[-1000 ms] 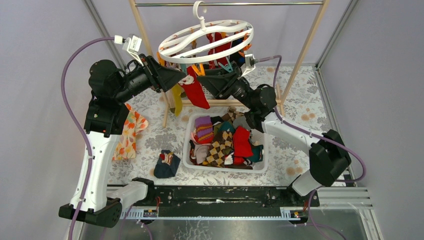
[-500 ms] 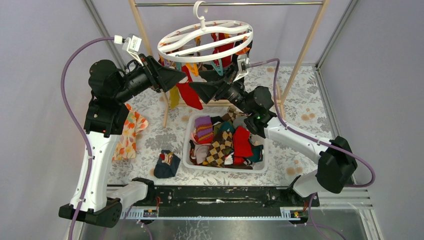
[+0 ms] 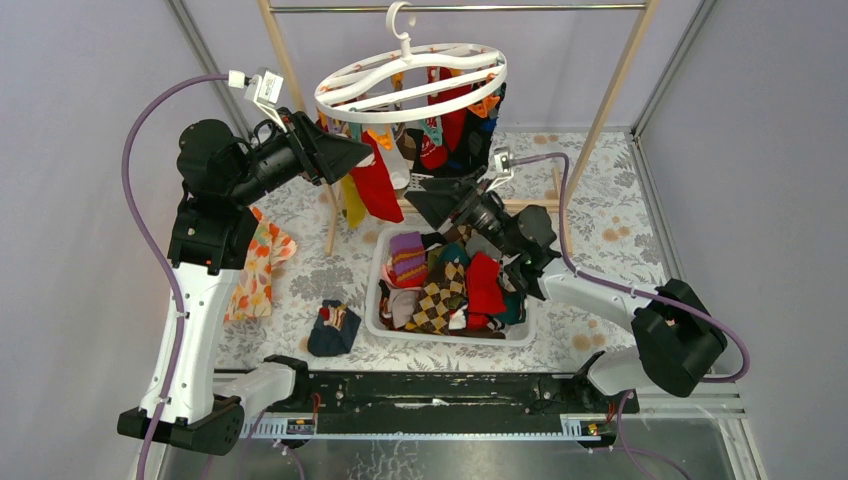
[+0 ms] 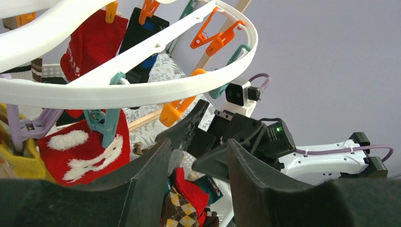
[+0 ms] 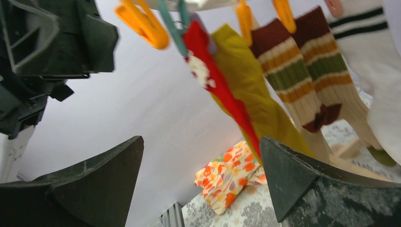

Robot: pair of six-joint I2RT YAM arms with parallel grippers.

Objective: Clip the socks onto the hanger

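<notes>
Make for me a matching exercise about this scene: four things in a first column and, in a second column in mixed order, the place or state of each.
Column A
1. red sock with white pattern
2. flowered cloth
3. dark sock
4. right gripper

Column B
a. on the table, alone, near the left front corner of the white basket
b. jaws wide open, nothing between them
c. hanging from a teal clip on the hanger
d. on the table, partly hidden by the left arm

Pairs: 1-c, 2-d, 3-a, 4-b
</notes>
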